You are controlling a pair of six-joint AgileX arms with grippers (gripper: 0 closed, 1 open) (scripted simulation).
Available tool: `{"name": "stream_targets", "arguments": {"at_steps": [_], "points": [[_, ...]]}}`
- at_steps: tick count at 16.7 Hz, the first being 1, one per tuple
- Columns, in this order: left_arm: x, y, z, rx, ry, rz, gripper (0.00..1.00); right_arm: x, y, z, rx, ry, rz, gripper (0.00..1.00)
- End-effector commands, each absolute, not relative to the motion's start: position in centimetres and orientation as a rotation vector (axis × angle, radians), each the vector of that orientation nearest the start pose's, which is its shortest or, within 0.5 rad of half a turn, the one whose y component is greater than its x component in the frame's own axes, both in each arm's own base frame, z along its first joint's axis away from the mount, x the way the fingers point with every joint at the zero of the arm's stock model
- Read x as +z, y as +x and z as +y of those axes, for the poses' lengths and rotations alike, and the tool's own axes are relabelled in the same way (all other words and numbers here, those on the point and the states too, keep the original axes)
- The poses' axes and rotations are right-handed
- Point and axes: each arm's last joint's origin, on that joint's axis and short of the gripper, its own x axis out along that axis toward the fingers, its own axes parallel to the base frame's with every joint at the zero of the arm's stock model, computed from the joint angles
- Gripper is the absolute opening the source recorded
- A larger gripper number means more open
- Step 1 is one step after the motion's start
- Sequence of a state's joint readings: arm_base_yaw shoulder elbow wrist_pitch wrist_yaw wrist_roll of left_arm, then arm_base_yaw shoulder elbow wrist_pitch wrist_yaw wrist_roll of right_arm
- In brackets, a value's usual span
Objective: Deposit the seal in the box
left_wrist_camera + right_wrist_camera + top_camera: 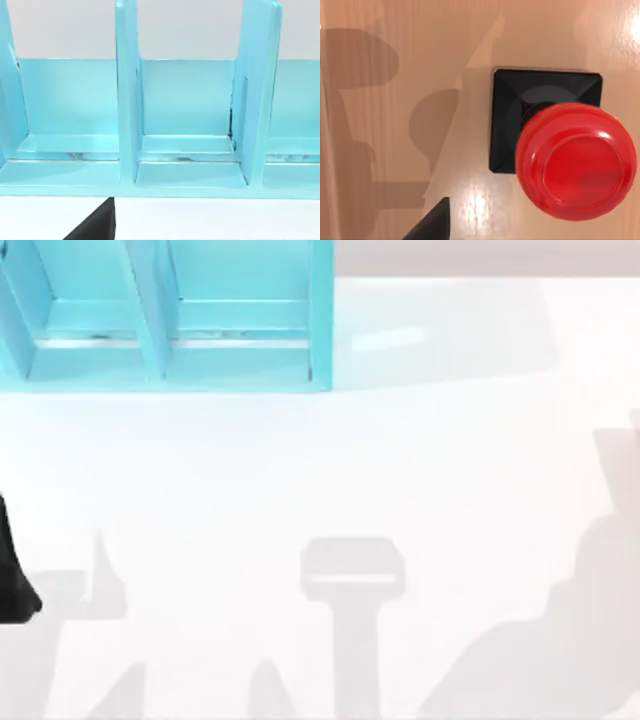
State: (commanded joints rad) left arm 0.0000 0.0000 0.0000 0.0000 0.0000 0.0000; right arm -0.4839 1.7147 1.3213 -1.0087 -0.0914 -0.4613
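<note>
The seal (572, 160) stands upright on a tan wood-grain surface, its glossy red knob above a black square base (507, 120). It stands free, with nothing gripping it. My right gripper (432, 225) shows as one dark tip off to the side of the seal, apart from it. The box (170, 320) is a cyan open rack with upright dividers at the table's back left. My left gripper (95, 227) hangs just in front of the box (190, 175), facing its middle compartment. A dark part of my left arm (12, 580) sits at the table's left edge.
The white table (400, 470) stretches from the box toward the front and right, crossed by grey arm shadows. The box's compartments (70, 150) hold nothing that I can see.
</note>
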Motion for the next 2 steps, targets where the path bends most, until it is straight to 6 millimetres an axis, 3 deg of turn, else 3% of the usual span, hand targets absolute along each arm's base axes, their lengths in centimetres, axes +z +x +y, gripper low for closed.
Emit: {"name": "stream_targets", "arguments": {"at_steps": [2], "points": [[16.0,10.57,-0.12,0.0,0.0,0.0,1.0,22.52,29.44,-14.84,-0.004,0.011,1.379,1.0]]}}
